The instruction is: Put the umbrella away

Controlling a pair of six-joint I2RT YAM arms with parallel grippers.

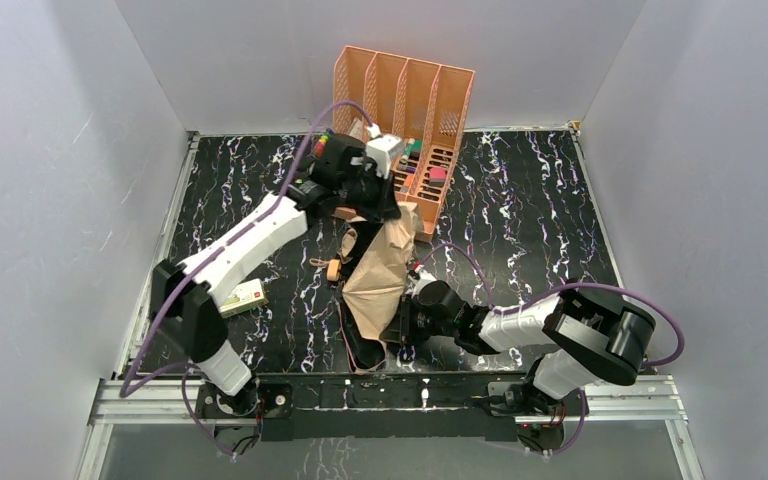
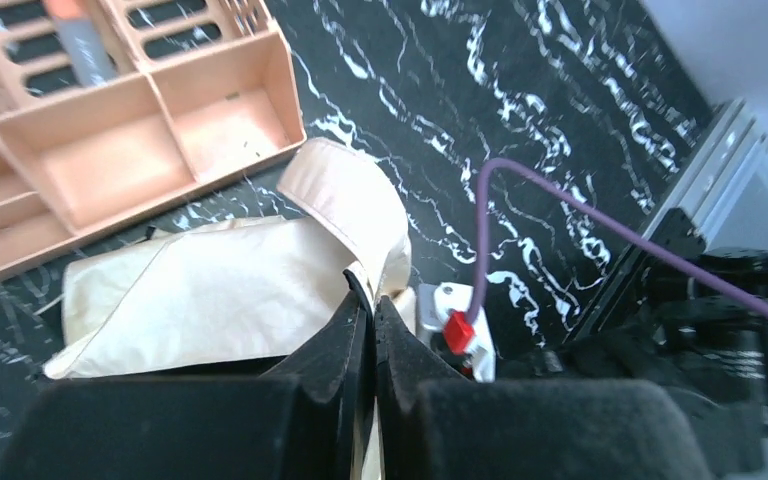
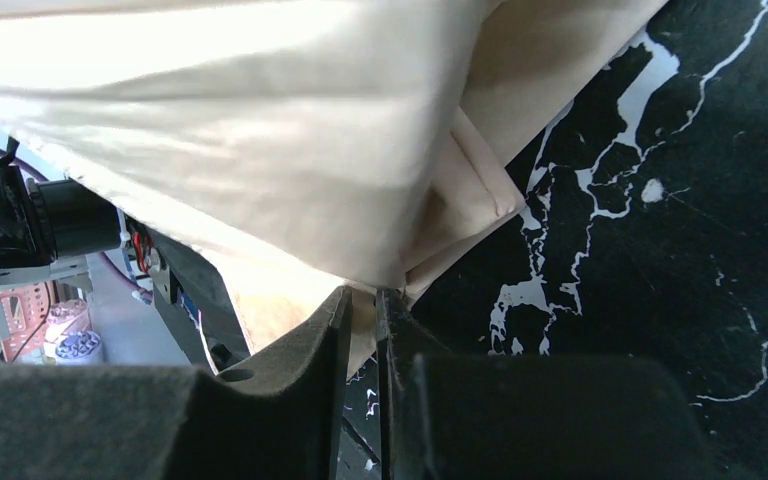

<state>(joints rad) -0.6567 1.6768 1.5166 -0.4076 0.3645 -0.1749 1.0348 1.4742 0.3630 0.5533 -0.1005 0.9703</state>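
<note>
The umbrella (image 1: 378,268) lies half collapsed in the middle of the table, tan fabric up and black folds beneath. My left gripper (image 1: 385,208) sits at its far end beside the organizer. In the left wrist view that gripper (image 2: 371,308) is shut, with an edge of the tan canopy (image 2: 210,290) pinched between its fingertips. My right gripper (image 1: 396,322) holds the near end. In the right wrist view its jaws (image 3: 363,296) are shut on a fold of the canopy (image 3: 260,130), which hangs above the table.
A peach file organizer (image 1: 410,88) stands at the back, right behind the umbrella, with pens in its low front trays (image 1: 426,168); it also shows close by (image 2: 110,160). A small cream box (image 1: 243,297) lies left of the umbrella. White walls enclose the table.
</note>
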